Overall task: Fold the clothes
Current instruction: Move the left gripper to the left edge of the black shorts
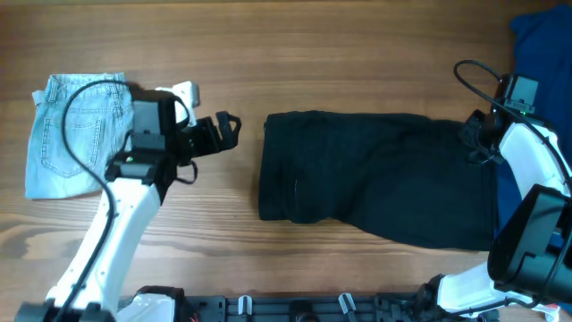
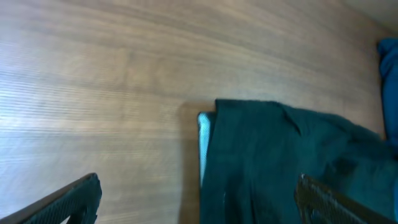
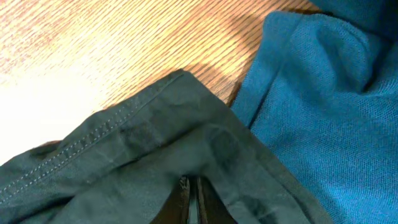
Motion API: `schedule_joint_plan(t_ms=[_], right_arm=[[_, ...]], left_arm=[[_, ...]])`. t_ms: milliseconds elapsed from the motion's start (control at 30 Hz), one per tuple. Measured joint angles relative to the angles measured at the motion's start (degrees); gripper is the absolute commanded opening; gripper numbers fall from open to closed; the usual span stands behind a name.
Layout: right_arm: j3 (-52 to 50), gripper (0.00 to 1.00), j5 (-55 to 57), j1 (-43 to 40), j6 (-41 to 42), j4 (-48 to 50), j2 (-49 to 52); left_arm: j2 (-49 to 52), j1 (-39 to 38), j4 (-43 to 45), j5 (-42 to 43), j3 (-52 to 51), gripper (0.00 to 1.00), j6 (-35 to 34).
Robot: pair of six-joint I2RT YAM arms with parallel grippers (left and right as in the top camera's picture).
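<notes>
- Right gripper [image 3: 189, 191]: fingers pressed together, holding nothing, just above the right edge of the soft black shorts-like cloth garment [image 1: 375, 179].
- Left gripper [image 1: 231, 132]: fingers wide apart, holding nothing, just left of the black garment.
- Black garment: spread flat on the brown wooden table [image 1: 357, 54], with a thin pale band [image 2: 203, 143] showing at its left edge.
- Probably best to lift the right edge only a little, then carry it slowly over to the left edge.
- Line up both edges before letting go, so no lumps.
- Bright blue cloth [image 3: 323, 93]: touching the black garment's right edge, right beside the right gripper. Mind not to drag it along.
- Light-blue denim shorts [image 1: 71, 134]: well to the left of the black garment, partly behind the left arm, out of the way.
</notes>
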Motion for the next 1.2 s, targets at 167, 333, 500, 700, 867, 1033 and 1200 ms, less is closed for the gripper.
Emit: schedule_joint_plan(t_ms=[167, 333, 500, 700, 867, 1033, 1200], right_arm=[[0.00, 0.59, -0.39, 0.00, -0.59, -1.01, 0.00], [0.00, 0.57, -0.39, 0.00, -0.59, 0.26, 0.00], [0.00, 0.54, -0.39, 0.00, -0.59, 2.62, 0.02], [-0.02, 0.28, -0.44, 0.00, -0.42, 3.06, 2.82], [-0.04, 0.04, -0.90, 0.00, -0.59, 2.86, 3.48], [-0.04, 0.04, -0.90, 0.00, -0.35, 1.44, 3.48], [-0.04, 0.04, -2.21, 0.00, -0.09, -2.19, 2.78]], left_arm=[[4.85, -2.25, 4.15, 0.44, 0.09, 1.00, -0.02], [6.38, -2.91, 4.13, 0.46, 0.09, 1.00, -0.02], [6.38, -2.91, 4.15, 0.46, 0.09, 1.00, -0.02], [6.38, -2.91, 4.02, 0.46, 0.09, 1.00, -0.02], [6.38, -2.91, 4.07, 0.46, 0.09, 1.00, -0.02], [6.38, -2.91, 4.83, 0.46, 0.09, 1.00, -0.02], [6.38, -2.91, 7.80, 0.46, 0.13, 1.00, -0.02]])
